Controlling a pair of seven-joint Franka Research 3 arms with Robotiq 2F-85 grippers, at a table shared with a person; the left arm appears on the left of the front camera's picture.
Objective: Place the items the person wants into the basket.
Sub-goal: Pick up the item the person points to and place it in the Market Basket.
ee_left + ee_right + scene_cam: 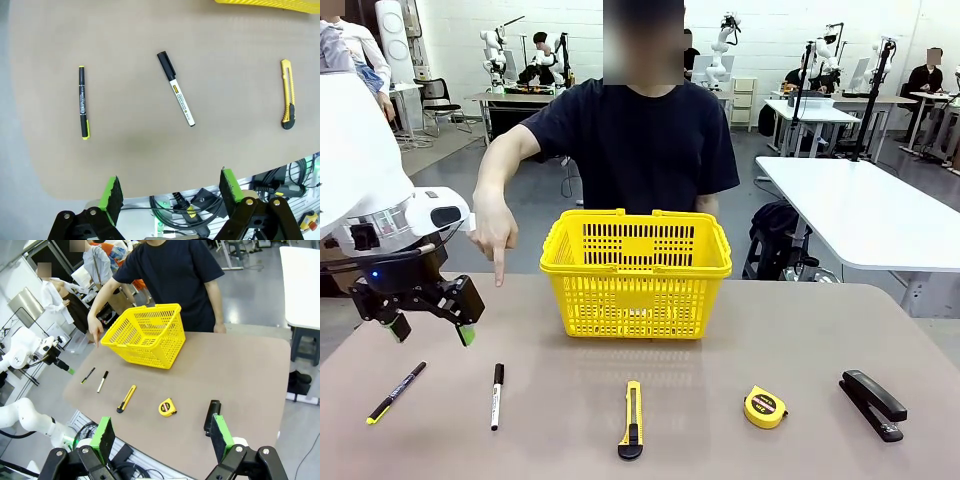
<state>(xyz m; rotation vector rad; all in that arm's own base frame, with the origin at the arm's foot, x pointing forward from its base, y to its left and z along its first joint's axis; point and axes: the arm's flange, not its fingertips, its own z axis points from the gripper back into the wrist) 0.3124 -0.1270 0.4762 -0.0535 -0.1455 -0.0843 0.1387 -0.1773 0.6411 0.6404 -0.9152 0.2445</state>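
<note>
Both stand wide and empty: left gripper [432,331] with the marker [496,396] ahead of its fingertips, right gripper [162,426] with the stapler [210,414] just ahead

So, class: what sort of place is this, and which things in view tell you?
Probably a robotics lab: the left gripper hangs above the table, white worktables fill the room behind, cables run under the table's edge.

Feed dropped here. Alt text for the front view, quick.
A person's hand points down toward the white marker, with the open left pincer in the air beside it. In front of the yellow basket lie, in a row, a black pen, the marker, a utility knife, a tape measure and a stapler.
</note>
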